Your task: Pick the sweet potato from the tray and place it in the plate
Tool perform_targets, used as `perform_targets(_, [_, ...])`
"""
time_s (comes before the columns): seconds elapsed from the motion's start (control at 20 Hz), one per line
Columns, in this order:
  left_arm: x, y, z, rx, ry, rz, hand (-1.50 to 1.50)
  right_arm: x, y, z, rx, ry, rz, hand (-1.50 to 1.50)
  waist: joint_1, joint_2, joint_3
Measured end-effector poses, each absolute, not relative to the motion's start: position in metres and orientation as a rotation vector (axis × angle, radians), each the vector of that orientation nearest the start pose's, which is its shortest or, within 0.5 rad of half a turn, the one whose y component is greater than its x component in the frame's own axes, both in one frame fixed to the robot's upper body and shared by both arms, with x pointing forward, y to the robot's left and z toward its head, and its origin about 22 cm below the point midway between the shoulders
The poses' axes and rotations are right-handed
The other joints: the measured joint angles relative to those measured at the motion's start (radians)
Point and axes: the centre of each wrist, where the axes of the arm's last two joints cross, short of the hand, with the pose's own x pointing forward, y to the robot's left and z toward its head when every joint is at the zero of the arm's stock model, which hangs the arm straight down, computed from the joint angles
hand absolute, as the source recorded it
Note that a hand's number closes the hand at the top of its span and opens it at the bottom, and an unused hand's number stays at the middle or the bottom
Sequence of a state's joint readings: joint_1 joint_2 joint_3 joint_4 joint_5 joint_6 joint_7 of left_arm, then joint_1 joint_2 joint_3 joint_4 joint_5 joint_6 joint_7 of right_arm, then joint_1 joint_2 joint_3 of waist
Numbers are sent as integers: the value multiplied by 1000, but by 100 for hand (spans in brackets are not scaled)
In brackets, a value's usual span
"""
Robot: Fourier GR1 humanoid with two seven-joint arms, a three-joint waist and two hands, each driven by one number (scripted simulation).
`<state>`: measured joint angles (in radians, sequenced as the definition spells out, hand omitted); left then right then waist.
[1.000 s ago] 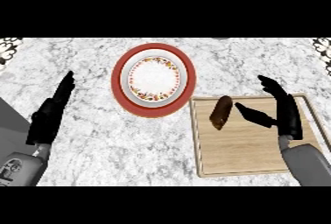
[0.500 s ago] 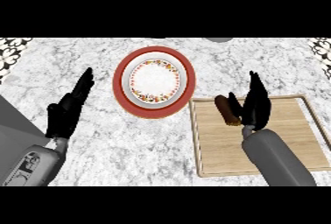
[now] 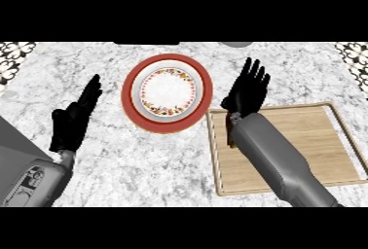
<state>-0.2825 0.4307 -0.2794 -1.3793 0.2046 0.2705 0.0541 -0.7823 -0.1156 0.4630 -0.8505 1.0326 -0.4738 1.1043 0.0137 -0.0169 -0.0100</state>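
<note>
I see the big marble surface (image 3: pixel 165 160) first. It fills most of my view from side to side.

Next is the wooden tray (image 3: pixel 309 146). It lies flat on the right part of the surface. My right arm (image 3: pixel 277 155) crosses over its left side.

Then comes the plate (image 3: pixel 167 92). It is red round the edge and white in the middle, with little dots in a ring. It sits just left of the tray's top corner. Nothing lies in it.

My right hand (image 3: pixel 246 91) is above the tray's top left corner, just beside the plate. Its fingers point up and away from me and are spread a bit. I see nothing held in them.

My left hand (image 3: pixel 74 119) rests on the left, well apart from the plate. Its fingers are straight and close together, pointing up.

Last is the sweet potato (image 3: pixel 230 142). I can only see a thin dark sliver of it at the tray's left edge. It peeks out from under my right arm, below the hand and behind it. The arm hides the rest, so I cannot tell how it lies.
</note>
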Motion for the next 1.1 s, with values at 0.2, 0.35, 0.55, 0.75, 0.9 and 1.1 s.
perform_targets(0.2, [300,255,37,216,-1546,-231,0,384,-72,56,-1315,-893,544,-150,-5,-1,3])
perform_targets(0.35, [302,255,37,218,-1547,-223,0,391,-59,74,-1293,-825,566,-150,-10,1,4])
perform_targets(0.55, [306,256,39,224,-1546,-222,0,400,-56,84,-1253,-735,592,-150,-15,4,6])
perform_targets(0.75, [304,258,37,225,-1546,-217,0,408,-58,93,-1229,-676,610,-150,-18,5,7])
perform_targets(0.9, [304,260,40,224,-1546,-218,0,411,-60,96,-1210,-637,630,-150,-17,5,8])
perform_targets(1.1, [303,259,37,221,-1547,-214,0,412,-69,84,-1184,-559,655,-150,-18,8,8])
